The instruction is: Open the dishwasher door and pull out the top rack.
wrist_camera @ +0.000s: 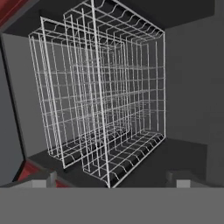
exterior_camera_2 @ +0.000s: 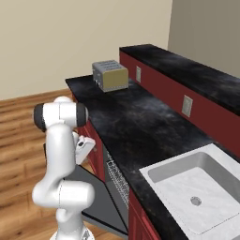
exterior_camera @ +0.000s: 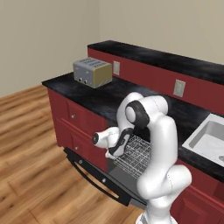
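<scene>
Gripper fingers apart, holding nothing, facing top rack, still inside; dishwasher door dropped open.

The dishwasher door hangs partly open, slanting up and outward below the black countertop, its dark inner face up and its black band with the long bar handle at the outer edge. The top rack, a basket of thin silver wire mesh, sits inside the dishwasher, under the countertop.
</scene>
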Motion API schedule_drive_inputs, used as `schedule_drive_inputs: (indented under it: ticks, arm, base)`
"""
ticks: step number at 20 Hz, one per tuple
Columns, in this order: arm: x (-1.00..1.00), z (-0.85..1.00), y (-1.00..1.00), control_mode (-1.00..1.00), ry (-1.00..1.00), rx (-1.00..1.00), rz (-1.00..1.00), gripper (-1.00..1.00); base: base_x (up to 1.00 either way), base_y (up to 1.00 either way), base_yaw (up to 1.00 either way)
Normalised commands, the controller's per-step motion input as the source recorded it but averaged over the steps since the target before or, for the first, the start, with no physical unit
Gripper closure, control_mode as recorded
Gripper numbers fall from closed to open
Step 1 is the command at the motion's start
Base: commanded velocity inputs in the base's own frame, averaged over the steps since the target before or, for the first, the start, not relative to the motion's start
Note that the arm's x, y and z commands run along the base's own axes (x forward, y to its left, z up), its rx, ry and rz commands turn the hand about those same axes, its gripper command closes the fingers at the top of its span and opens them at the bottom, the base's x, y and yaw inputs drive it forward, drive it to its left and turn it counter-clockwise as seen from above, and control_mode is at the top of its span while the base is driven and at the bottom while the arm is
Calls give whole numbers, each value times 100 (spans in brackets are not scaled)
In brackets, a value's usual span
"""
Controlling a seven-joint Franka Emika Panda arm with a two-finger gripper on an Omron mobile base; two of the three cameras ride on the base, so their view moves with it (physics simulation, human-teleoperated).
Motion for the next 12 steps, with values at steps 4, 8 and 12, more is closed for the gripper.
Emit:
schedule_drive_inputs:
  ticks: [4, 8, 12]
  arm:
    - [12, -28, -17, -100, -1, -5, 0, -100]
    - [8, -33, -13, -100, -4, -7, 0, -100]
    - [10, -28, -12, -100, -3, -7, 0, -100]
  base:
    - [0, 0, 0]
    - [0, 0, 0]
    - [0, 0, 0]
